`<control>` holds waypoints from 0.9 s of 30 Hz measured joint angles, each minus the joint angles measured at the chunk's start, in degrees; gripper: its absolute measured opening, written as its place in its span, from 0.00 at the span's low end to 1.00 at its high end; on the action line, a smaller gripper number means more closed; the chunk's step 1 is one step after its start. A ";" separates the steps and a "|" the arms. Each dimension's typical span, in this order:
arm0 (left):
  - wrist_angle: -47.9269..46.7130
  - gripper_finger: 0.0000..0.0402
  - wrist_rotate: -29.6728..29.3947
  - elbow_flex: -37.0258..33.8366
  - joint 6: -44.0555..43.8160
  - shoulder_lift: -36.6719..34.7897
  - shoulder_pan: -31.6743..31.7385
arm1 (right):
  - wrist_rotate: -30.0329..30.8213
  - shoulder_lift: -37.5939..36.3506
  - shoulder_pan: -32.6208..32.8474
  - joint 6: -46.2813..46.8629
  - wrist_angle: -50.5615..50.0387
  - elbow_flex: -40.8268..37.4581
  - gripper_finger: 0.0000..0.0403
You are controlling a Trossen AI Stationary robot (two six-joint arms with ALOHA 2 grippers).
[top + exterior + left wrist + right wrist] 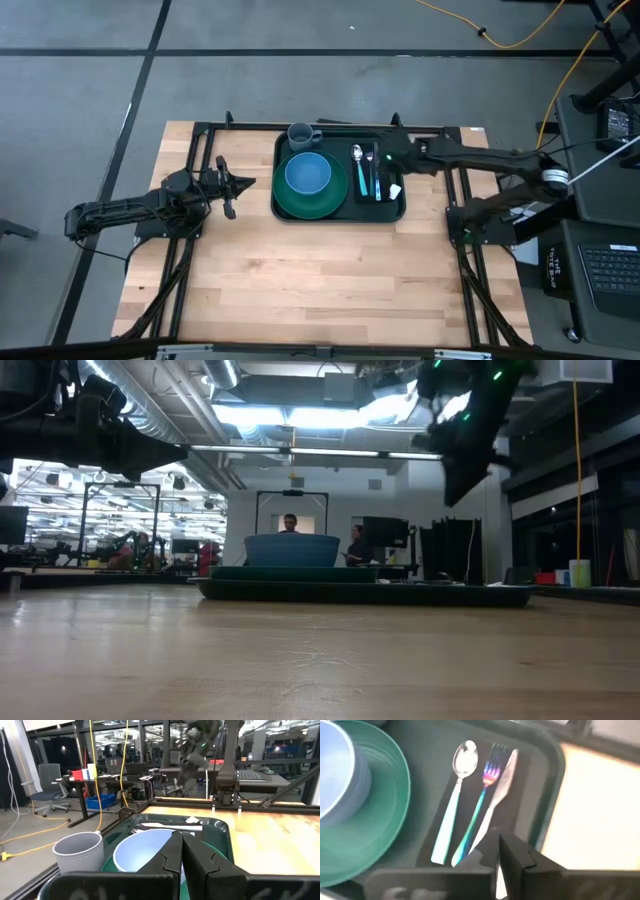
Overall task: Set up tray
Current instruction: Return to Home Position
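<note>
The dark green tray (340,212) lies at the table's far middle. On it are a round green plate (318,203) carrying a blue bowl (307,173), a grey cup (302,134) at its far left corner, and a black napkin (517,800). On the napkin lie a spoon (451,815), a fork (481,802) and a knife (499,792) side by side. My right gripper (393,153) hovers shut above the tray's far right part, slanting down, with nothing in it. My left gripper (243,184) is shut and level, just left of the tray, clear of it.
Black frame rails (200,150) run along the table's left and right sides. Bare wood (320,280) fills the near half of the table. Beyond the far edge, desks, chairs, cables and people show in the room.
</note>
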 joint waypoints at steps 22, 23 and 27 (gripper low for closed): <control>-0.88 0.01 -0.38 0.01 -0.04 -2.45 -0.01 | 30.69 -4.29 33.40 13.15 14.27 -17.05 0.01; -0.57 0.01 -0.49 0.02 -0.04 -2.73 -0.01 | 31.78 -4.29 34.00 12.15 15.85 -17.82 0.01; -0.02 0.01 -0.52 0.00 0.40 -3.50 -0.01 | 32.94 -4.84 35.55 7.79 16.91 -19.02 0.02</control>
